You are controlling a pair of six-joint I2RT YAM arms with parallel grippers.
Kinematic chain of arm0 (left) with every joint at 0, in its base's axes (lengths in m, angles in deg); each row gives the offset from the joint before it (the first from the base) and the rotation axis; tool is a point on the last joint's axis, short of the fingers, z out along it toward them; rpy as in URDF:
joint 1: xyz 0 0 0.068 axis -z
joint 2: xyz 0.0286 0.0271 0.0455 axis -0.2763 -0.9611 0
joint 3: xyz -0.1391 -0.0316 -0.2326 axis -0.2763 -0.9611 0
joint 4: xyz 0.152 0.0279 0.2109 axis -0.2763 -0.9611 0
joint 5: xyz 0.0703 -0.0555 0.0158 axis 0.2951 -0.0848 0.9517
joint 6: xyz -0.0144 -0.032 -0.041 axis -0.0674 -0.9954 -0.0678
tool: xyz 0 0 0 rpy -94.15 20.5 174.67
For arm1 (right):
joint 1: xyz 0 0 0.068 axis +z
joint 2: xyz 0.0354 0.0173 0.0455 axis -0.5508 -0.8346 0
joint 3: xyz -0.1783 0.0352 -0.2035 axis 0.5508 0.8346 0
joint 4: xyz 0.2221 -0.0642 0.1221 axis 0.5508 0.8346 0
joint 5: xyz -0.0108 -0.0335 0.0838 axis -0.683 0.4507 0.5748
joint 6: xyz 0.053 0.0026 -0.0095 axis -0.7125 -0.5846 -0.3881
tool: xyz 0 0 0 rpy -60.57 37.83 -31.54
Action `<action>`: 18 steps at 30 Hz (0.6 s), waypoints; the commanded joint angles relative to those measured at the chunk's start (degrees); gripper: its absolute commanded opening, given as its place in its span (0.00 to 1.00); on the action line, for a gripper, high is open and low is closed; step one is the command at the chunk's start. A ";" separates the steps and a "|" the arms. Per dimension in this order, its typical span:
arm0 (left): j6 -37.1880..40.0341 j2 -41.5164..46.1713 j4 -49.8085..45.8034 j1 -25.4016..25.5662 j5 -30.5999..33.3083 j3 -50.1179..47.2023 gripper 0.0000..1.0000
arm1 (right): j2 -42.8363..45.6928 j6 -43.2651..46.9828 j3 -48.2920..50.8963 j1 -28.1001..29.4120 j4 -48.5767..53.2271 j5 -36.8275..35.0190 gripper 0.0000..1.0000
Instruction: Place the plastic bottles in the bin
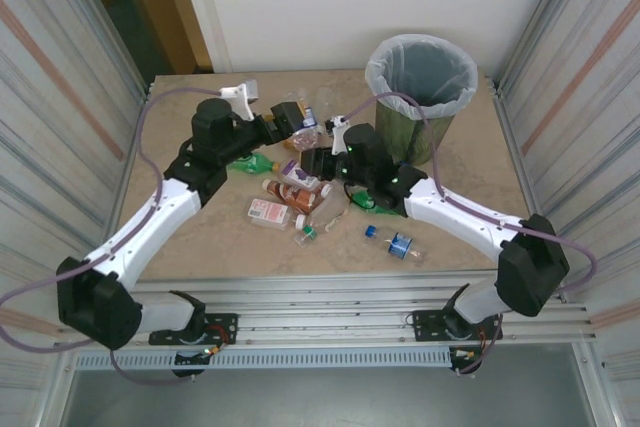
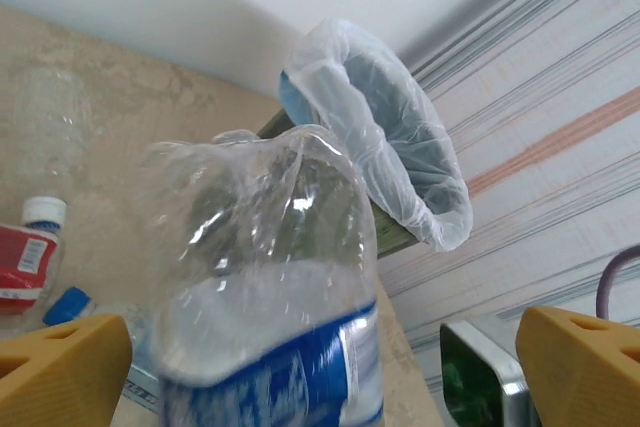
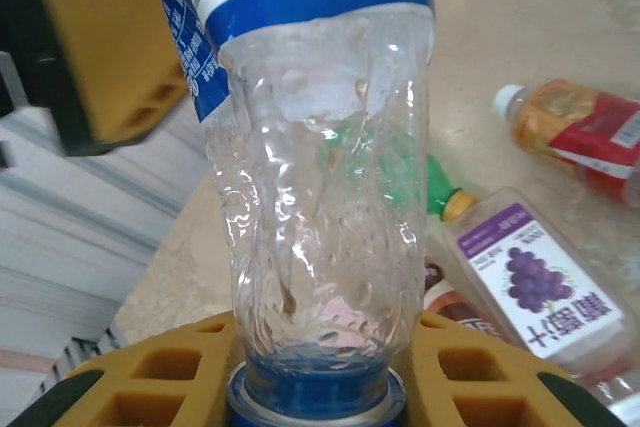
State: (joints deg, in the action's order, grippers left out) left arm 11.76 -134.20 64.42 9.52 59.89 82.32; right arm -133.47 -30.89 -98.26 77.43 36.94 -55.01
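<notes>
From above, the bin [image 1: 385, 97] stands at the far right corner of the worktop [image 1: 475, 182], with loose bottles [image 1: 270, 212] mid-worktop. Left wrist: the left gripper [image 2: 322, 347] is released, its jaws standing clear of a blue-labelled clear bottle [image 2: 270, 267] between them. Right wrist: the right gripper [image 3: 318, 362] clamps that bottle's neck.

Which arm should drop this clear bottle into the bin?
Right. The right hand is shut on the bottle at its neck, and the bin stands on that side; the left hand is open.
</notes>
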 commanded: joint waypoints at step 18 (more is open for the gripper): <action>17.24 15.68 -14.82 -3.15 23.85 -0.16 0.99 | 10.27 8.66 -17.03 -14.59 26.26 -8.21 0.00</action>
State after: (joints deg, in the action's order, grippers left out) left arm 27.21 -120.45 51.11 7.16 80.57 83.54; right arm -124.57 -24.62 -112.16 64.78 57.49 -61.94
